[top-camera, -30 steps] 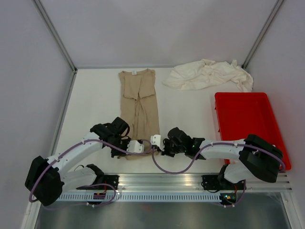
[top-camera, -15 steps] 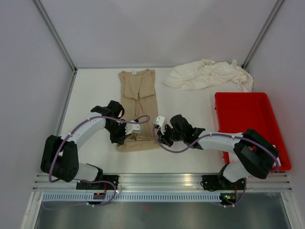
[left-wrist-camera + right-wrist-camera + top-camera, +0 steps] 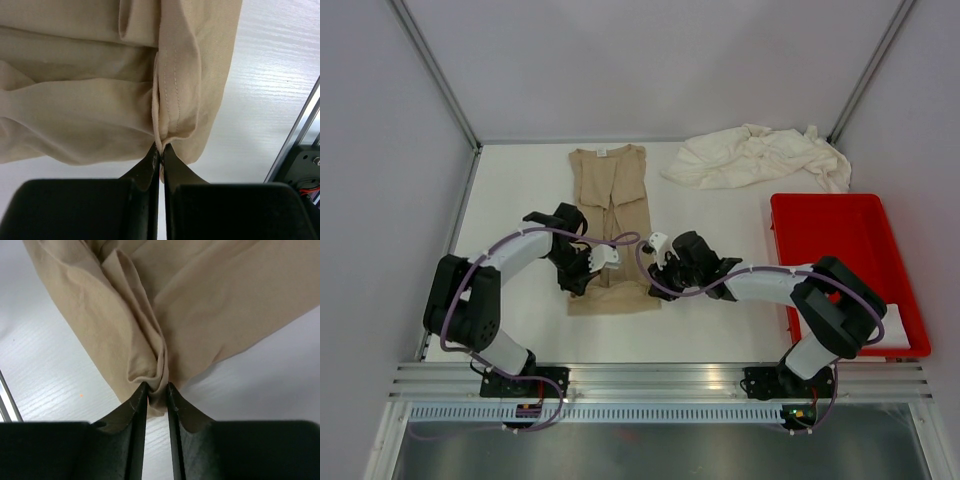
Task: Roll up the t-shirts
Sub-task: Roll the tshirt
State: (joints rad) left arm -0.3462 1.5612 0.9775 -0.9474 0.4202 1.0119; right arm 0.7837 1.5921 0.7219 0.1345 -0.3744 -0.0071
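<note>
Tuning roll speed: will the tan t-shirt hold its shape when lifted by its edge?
Probably not: the tan t-shirt bunches at the right pincer, so likely floppy. The left pincer shuts nearly flat on its hem: probably thin and light.

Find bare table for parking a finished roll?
Free: the table strip left of the tan t-shirt; the patch between it and the red tray, nearer than the cream t-shirts. Crowded: the shirt's near end, at left gripper and right gripper.
</note>
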